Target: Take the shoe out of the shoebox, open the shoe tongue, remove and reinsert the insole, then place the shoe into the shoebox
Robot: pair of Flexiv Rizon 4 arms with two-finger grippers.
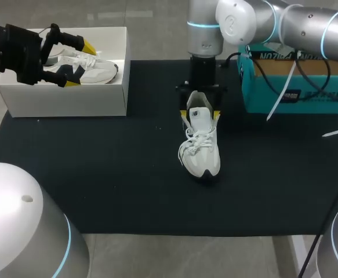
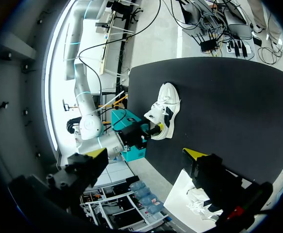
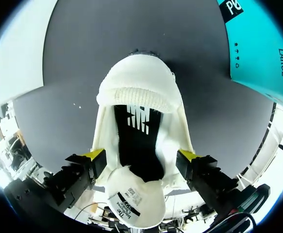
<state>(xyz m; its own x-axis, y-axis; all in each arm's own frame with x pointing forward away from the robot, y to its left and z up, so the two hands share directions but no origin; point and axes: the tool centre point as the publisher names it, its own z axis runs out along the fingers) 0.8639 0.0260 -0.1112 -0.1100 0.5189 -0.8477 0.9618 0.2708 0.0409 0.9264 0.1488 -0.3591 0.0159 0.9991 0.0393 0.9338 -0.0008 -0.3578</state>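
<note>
A white sneaker (image 1: 200,147) lies on the black mat (image 1: 99,174), also seen from the left wrist as the sneaker (image 2: 164,112). My right gripper (image 1: 200,114) stands open over its mouth, one yellow tip at each side of the shoe (image 3: 141,82). Between the tips of the right gripper (image 3: 142,155) the black insole (image 3: 136,131) shows inside the shoe, and the white tongue (image 3: 131,199) with its label is folded back. My left gripper (image 1: 80,65) hangs open above the white shoebox (image 1: 64,98), which holds a second sneaker (image 1: 96,66).
A teal carton (image 1: 296,87) stands at the back right, close beside the right arm, with white straps hanging over its front. The shoebox sits at the mat's back left corner. Bare mat lies between the shoebox and the sneaker and along the front.
</note>
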